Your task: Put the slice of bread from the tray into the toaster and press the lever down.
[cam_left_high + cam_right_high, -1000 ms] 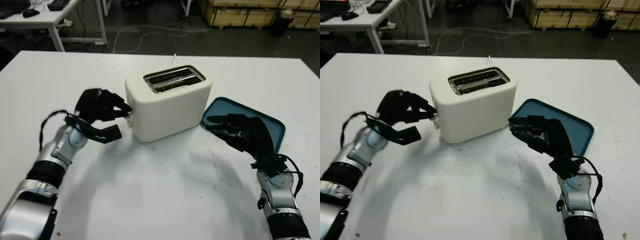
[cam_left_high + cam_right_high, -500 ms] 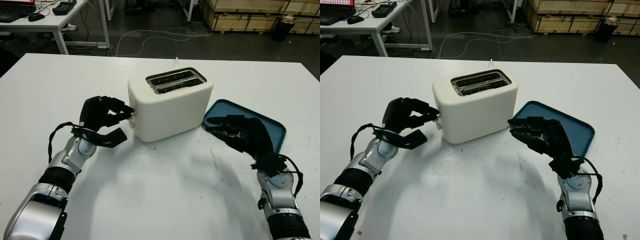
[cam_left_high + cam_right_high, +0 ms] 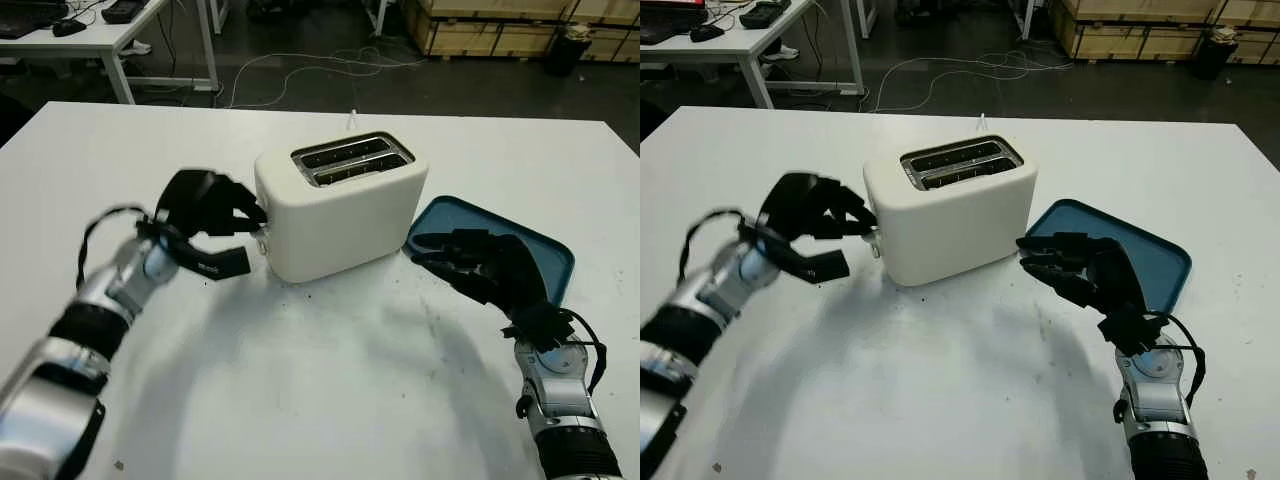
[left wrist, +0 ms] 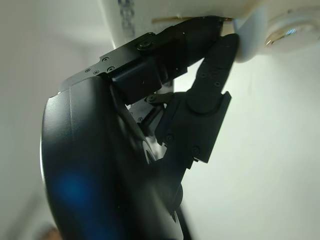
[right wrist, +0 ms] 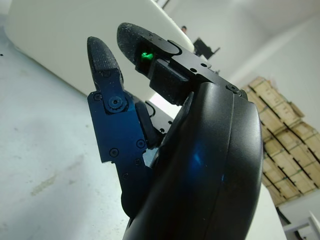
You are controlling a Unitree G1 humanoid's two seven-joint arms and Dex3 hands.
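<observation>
Left-eye view had my right hand [image 3: 485, 272] low at the right, open, holding nothing, over the near edge of the tray [image 3: 556, 254]. At centre left, my left hand [image 3: 205, 215] had its fingers [image 4: 215, 60] curled together against the lever [image 3: 262, 241] on the toaster [image 3: 340, 205]. No bread sat in the slots [image 3: 350, 160] at upper centre.

Cream two-slot toaster [image 3: 340, 205] upright mid-table, slots dark, lever [image 3: 263, 241] on its left end; blue tray [image 3: 545, 255] just beside its right end.
</observation>
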